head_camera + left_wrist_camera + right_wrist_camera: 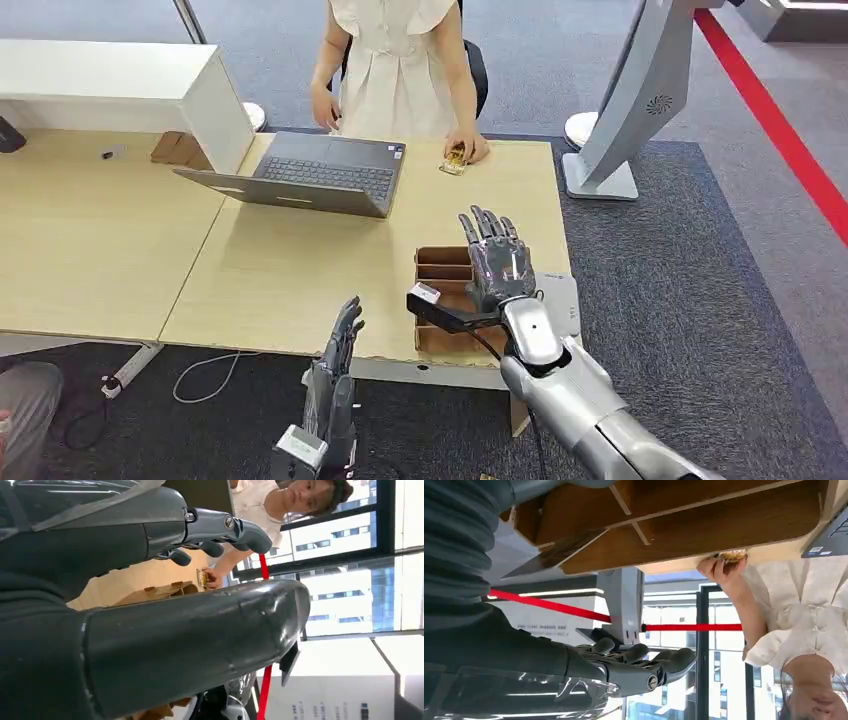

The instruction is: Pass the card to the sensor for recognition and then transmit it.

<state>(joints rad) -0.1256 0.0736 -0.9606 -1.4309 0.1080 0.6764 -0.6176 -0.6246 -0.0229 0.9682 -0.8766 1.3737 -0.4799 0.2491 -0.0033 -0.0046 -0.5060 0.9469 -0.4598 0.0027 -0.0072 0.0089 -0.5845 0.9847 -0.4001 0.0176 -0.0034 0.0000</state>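
Right hand (497,262): raised over the near right part of the wooden table (300,270), palm away from the camera, fingers (489,226) straight, slightly spread, holding nothing. Directly beneath and around these fingers lies an open cardboard box (443,268) with dividers; a pale flat device (562,300) sits just beside the wrist, at the table's right edge.

Left hand (338,360): low, in front of the table's near edge, fingers (347,322) extended and close together, pointing up toward the tabletop, empty.

Card (456,158): far beyond the right fingertips, at the table's far edge, lying under a person's hand (468,146). In the right wrist view the same hand (719,568) pinches the card (732,555) at the table edge.

Laptop (310,172): open, between the left fingers' line and the person (395,60), well apart from both robot hands.

White cabinet (120,85): far left on the table. Grey stand (625,110): on the carpet, beyond and right of the right fingers. Red floor stripe (775,120): far right. Loose cables: on the floor left of the left hand.
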